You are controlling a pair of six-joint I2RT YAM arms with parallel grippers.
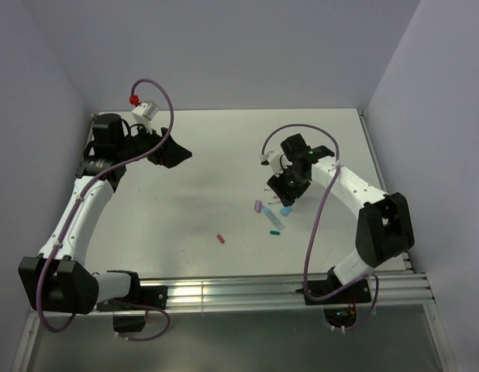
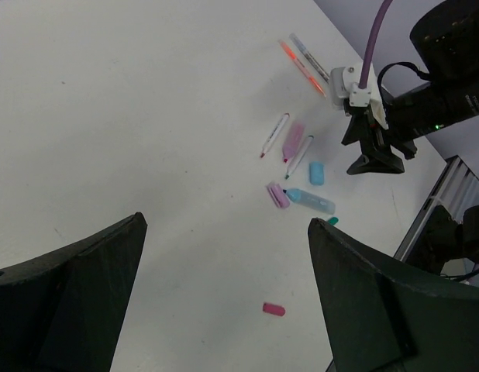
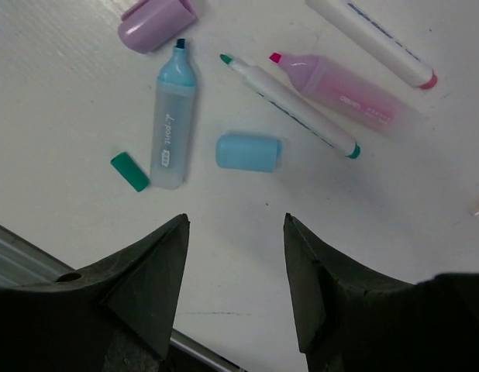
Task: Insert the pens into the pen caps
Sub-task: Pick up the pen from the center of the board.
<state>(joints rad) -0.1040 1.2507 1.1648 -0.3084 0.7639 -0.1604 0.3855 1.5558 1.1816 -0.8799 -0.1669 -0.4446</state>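
The pens and caps lie loose on the white table just under my right gripper (image 3: 236,218), which is open and empty above them. In the right wrist view I see a light blue cap (image 3: 248,152), a light blue highlighter (image 3: 171,124), a teal cap (image 3: 129,171), a lilac cap (image 3: 156,23), a thin white pen with a teal tip (image 3: 290,106), a pink highlighter (image 3: 356,97) and a whitish pen (image 3: 371,39). A small red-pink cap (image 2: 273,309) lies apart, nearer the table's middle (image 1: 221,239). My left gripper (image 2: 226,225) is open and empty, high at the far left (image 1: 177,155).
An orange pen (image 2: 301,66) and a whitish pen (image 2: 309,56) lie beyond the cluster, next to the right arm (image 2: 441,93). A metal rail (image 1: 247,291) runs along the table's near edge. Walls close the left, back and right sides.
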